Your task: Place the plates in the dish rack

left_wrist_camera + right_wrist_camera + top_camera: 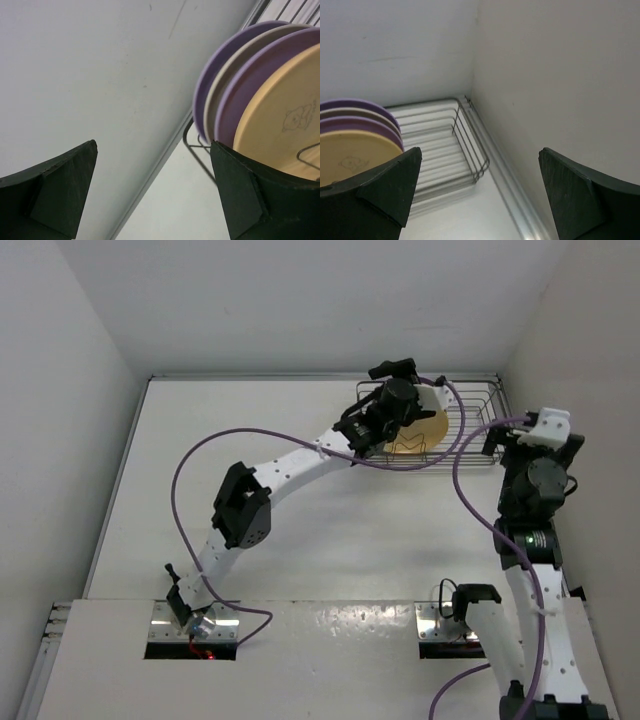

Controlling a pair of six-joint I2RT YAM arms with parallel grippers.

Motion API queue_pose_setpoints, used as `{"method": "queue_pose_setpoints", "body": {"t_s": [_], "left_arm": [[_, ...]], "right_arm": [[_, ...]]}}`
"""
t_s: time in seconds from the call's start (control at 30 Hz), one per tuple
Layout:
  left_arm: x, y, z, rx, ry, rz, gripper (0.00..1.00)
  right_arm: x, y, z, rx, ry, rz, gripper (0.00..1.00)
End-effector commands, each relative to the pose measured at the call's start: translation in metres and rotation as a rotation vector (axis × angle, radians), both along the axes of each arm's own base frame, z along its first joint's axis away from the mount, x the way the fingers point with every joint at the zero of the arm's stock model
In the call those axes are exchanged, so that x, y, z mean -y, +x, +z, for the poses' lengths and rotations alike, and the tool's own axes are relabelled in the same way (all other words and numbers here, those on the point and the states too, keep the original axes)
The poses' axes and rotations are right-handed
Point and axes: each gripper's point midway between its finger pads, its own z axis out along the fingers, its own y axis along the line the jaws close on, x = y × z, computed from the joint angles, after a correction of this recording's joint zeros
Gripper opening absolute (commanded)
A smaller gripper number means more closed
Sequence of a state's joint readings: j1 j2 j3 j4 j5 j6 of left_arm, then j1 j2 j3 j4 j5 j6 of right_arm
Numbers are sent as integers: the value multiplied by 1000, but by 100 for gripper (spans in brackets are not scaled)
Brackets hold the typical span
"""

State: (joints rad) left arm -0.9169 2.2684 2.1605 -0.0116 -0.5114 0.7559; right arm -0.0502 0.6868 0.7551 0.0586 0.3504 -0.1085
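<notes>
The dish rack (482, 392) sits in the far right corner of the table. Plates stand upright in its left half, one behind another: an orange-yellow plate (280, 125) with a faint centre mark nearest, then a lavender plate (257, 75), a cream plate (234, 67) and another lavender plate (212, 80). My left gripper (152, 185) is open over the rack's left end, nothing between its fingers; its right finger (250, 200) covers the plates' lower edges. My right gripper (477, 190) is open near the rack's right end (470, 150), holding nothing. The orange-yellow plate (415, 437) shows from above.
White walls close the table at the back (300, 300) and on the right (560, 75), tight against the rack. The rack's right half (440, 145) holds no plates. A purple cable (455, 455) loops over the rack's front.
</notes>
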Motion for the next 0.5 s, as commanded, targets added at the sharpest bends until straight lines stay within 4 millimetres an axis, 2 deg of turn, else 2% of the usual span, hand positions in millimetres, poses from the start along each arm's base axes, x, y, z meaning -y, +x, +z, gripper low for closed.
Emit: {"method": "queue_pose_setpoints", "body": {"t_s": [0.0, 0.03, 0.07, 0.1, 0.17, 0.2, 0.23, 0.27, 0.3, 0.33, 0.37, 0.4, 0.43, 0.47], "left_arm": [[-30, -24, 73, 5, -50, 2, 100], [-38, -31, 85, -8, -76, 5, 100], [-43, -35, 87, -27, -78, 7, 100], [-51, -42, 78, -80, -39, 12, 100], [-82, -44, 88, -140, -95, 64, 100], [-92, -47, 89, -171, -106, 70, 100], [-107, -51, 78, -231, -80, 89, 100], [-128, -48, 76, -273, -126, 132, 100], [-145, -54, 80, -304, -157, 138, 100], [-163, -58, 68, -371, -145, 165, 100], [-193, -50, 61, -423, -206, 234, 100], [-206, -55, 60, -474, -242, 227, 100], [-227, -59, 33, -564, -226, 274, 100], [-264, -50, 20, -612, -290, 367, 100]], "right_arm": [[20, -31, -42, 36, 283, -188, 99], [16, -31, -73, 31, 413, -207, 99], [13, -38, -76, 47, 453, -196, 99], [7, -43, -113, -62, 484, -196, 99], [-3, -52, -153, -121, 597, -205, 99], [-5, -56, -163, -135, 621, -209, 99], [-9, -61, -181, -173, 656, -219, 99], [-11, -67, -194, -202, 676, -230, 99], [-12, -69, -200, -209, 687, -233, 99], [-13, -74, -214, -243, 694, -242, 99], [-14, -75, -218, -245, 714, -250, 99], [-16, -76, -222, -254, 723, -249, 99], [-16, -79, -227, -270, 736, -259, 99], [-18, -78, -230, -266, 765, -262, 99]]}}
